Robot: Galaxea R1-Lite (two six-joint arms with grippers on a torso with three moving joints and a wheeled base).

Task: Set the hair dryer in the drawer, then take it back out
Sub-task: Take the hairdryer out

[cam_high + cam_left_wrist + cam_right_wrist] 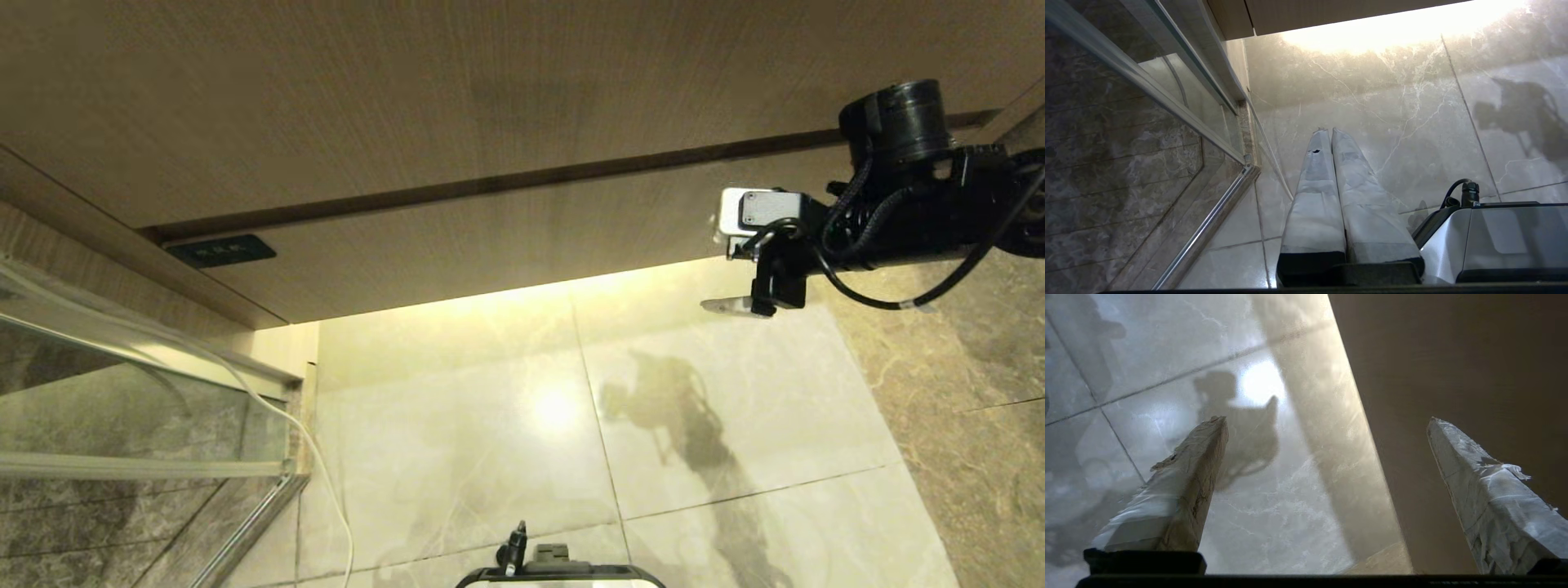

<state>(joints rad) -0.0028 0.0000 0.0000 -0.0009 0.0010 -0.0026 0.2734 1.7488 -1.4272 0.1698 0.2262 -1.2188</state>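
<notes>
The drawer [531, 237] is a wide tan wood-grain front with a small dark label plate [220, 251] at its left end, and it sits flush with the panel above. The hair dryer is out of view. My right gripper [722, 269] hangs in front of the drawer's right end, close to its lower edge. In the right wrist view that gripper [1327, 420] is open, its taped fingers [1184, 486] wide apart, with only floor and the drawer front [1453, 375] between them. My left gripper [1329, 131] is shut and empty, parked low and pointing at the floor.
A glass shower door with a metal frame [147, 392] stands at the left. A thin white cord [273, 412] runs down beside it onto the glossy marble floor [490, 441]. The robot's base [563, 572] shows at the bottom edge.
</notes>
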